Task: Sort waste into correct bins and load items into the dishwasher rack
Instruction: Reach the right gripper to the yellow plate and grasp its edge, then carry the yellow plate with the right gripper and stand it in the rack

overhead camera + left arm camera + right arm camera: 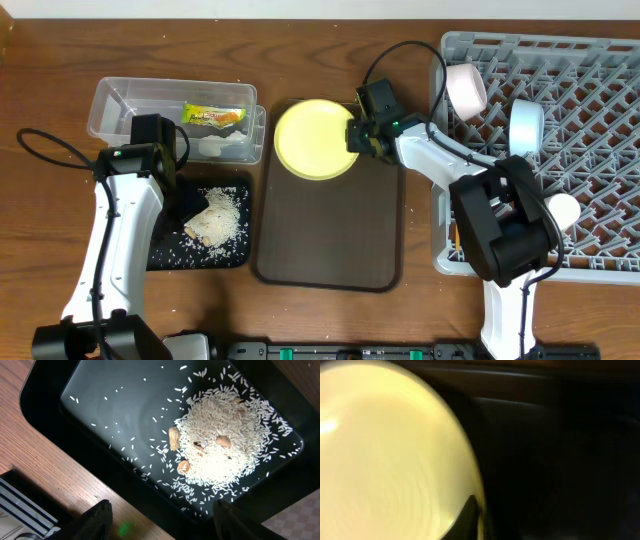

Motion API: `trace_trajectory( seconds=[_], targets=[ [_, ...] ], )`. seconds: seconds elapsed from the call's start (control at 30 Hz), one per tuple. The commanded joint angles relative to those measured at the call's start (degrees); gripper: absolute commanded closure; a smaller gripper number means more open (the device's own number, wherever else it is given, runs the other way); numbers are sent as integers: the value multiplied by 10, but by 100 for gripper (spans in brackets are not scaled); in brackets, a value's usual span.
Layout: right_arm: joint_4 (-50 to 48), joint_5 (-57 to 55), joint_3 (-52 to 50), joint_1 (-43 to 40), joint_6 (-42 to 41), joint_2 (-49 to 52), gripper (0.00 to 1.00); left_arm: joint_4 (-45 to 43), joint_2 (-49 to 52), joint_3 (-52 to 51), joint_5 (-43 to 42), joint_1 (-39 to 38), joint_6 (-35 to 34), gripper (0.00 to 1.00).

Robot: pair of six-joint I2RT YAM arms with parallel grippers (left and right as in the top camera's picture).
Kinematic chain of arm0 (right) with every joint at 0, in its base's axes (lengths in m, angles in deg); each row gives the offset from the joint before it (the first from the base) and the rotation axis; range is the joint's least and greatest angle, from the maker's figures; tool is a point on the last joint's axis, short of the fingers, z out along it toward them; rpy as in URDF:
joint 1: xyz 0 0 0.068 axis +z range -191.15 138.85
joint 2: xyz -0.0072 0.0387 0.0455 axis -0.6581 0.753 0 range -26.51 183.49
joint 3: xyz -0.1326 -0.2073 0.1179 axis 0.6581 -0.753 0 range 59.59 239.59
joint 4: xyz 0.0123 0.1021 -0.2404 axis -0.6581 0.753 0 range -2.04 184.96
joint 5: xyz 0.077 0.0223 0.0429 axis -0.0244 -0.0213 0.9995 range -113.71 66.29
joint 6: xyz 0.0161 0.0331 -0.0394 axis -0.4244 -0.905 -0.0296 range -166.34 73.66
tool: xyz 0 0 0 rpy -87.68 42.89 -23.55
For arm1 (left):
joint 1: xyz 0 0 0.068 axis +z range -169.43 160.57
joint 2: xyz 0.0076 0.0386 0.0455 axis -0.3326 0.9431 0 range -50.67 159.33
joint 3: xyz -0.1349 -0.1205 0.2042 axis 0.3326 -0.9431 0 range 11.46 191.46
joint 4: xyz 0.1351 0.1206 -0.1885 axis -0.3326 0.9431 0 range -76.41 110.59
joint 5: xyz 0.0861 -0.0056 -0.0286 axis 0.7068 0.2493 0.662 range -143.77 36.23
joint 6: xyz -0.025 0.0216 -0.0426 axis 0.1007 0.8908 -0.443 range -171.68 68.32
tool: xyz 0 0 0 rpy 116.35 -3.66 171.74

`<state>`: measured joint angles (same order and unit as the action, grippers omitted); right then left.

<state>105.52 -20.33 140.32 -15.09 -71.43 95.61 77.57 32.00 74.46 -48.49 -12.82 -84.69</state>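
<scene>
The yellow plate (312,138) lies at the far left corner of the brown serving tray (330,230). My right gripper (357,135) is at the plate's right rim; in the right wrist view one finger (470,510) lies over the rim of the plate (385,455), and the other finger is hidden. My left gripper (192,205) hangs open and empty over the black tray (165,255), which holds the rice pile (218,222). The rice (225,440) and the open fingers (162,512) show in the left wrist view. The snack wrapper (213,117) and white scrap (210,147) lie in the clear tub (110,95).
The grey rack (600,90) at the right holds a pale cup (465,88), a light blue bowl (527,125) and a white bowl (562,210). A few peanuts (173,437) lie in the rice. The chopsticks do not show clearly.
</scene>
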Motion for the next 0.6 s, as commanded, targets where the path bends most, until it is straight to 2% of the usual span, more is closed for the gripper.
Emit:
trace_trajectory(
  seconds=[0.0,0.2,0.27,0.57],
  targets=[
    [19,-3,2,-12,16,-40,99,1,-3,2,1,2,3,33],
    [97,-9,2,-44,101,-155,99,0,-3,2,-3,2,3,33],
    [146,-45,2,-53,122,-210,99,0,-3,2,-3,2,3,33],
    [316,-333,2,-58,186,-402,99,0,-3,2,-3,2,3,33]
  ],
)
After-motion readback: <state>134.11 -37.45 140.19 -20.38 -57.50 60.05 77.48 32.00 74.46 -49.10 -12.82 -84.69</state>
